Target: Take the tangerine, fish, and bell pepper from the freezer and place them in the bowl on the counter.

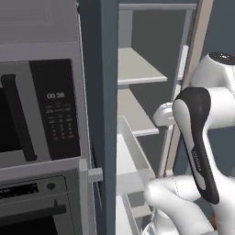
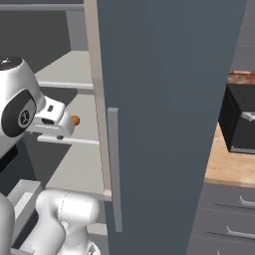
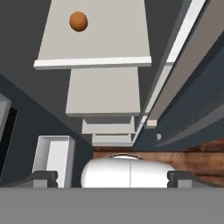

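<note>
The tangerine [image 3: 78, 21], a small orange ball, lies on a pale grey shelf [image 3: 94, 43] inside the freezer [image 1: 103, 114]. In the right base view the tangerine [image 2: 75, 120] peeks out just past my white hand [image 2: 50, 118], which reaches in at that shelf's height. My gripper [image 3: 113, 177] is open with nothing between its dark fingertips [image 3: 41, 177], and it is still apart from the fruit. The freezer door [image 2: 169, 124] stands open to my left. The fish, bell pepper and bowl are out of view. A strip of the counter [image 2: 224, 164] shows beyond the closed door to my right.
Lower shelves [image 3: 105, 92] and a clear drawer [image 1: 131, 156] sit beneath the tangerine's shelf. A black-fronted microwave [image 1: 41, 110] and an oven [image 1: 36, 206] stand left of the freezer. A black appliance [image 2: 241, 119] sits on the counter above grey drawers [image 2: 229, 219].
</note>
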Controlling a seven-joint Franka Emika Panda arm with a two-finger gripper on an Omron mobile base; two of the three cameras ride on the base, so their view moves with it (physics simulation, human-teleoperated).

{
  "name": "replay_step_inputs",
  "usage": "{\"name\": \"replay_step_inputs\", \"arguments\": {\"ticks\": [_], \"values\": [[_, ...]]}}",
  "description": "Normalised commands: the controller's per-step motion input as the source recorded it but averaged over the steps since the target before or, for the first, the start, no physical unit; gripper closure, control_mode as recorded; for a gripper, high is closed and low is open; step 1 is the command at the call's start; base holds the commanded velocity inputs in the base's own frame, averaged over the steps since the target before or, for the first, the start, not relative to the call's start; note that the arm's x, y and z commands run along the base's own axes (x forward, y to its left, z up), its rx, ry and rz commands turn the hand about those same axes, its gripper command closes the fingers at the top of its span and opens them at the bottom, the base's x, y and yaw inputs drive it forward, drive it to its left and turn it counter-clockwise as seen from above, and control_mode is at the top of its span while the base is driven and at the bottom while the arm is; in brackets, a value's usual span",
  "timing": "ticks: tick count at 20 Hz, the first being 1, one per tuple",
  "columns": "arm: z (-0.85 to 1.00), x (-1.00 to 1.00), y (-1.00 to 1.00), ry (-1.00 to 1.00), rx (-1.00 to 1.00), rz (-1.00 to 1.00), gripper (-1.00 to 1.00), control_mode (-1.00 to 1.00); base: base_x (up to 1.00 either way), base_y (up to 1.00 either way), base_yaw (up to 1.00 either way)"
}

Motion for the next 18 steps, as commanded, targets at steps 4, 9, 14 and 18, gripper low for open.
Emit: {"name": "replay_step_inputs", "arguments": {"ticks": [4,9,14,18], "values": [[0.0,0.0,0.0,0.0,0.0,0.0,-1.0,1.0,0.36,0.24,0.04],[0.0,0.0,0.0,0.0,0.0,0.0,-1.0,1.0,0.34,0.18,0.06],[0.0,0.0,0.0,0.0,0.0,0.0,-1.0,1.0,0.25,0.05,0.02],[-0.11,0.13,0.06,-0.01,0.0,0.03,-1.0,-1.0,0.13,0.01,0.0]]}}
